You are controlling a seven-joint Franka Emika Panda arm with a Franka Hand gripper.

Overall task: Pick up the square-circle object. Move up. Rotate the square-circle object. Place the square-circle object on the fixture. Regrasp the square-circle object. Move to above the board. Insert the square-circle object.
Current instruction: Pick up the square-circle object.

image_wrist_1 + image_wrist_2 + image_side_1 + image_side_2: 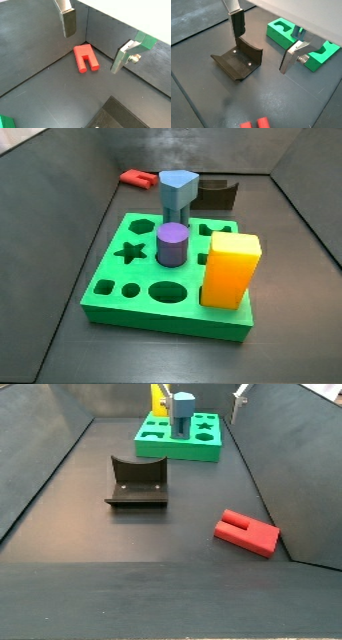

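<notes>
We see a dark grey matte surface (120,534) enclosed by dark walls. The small red plastic square-circle object (85,58) lies there (prongs flat), below the empty gripper (95,44), fingers apart.

The gripper (93,41) hangs above the floor with its two silver fingers (291,57) spread wide apart, nothing held between the dark pads.

No legible text in any view, no labels, brands or numbers on the square-circle object (85,58), the fixture (136,481) or the board (167,278) (plain moulded surfaces only), gripper (93,44) above the floor, likewise unmarked
</notes>
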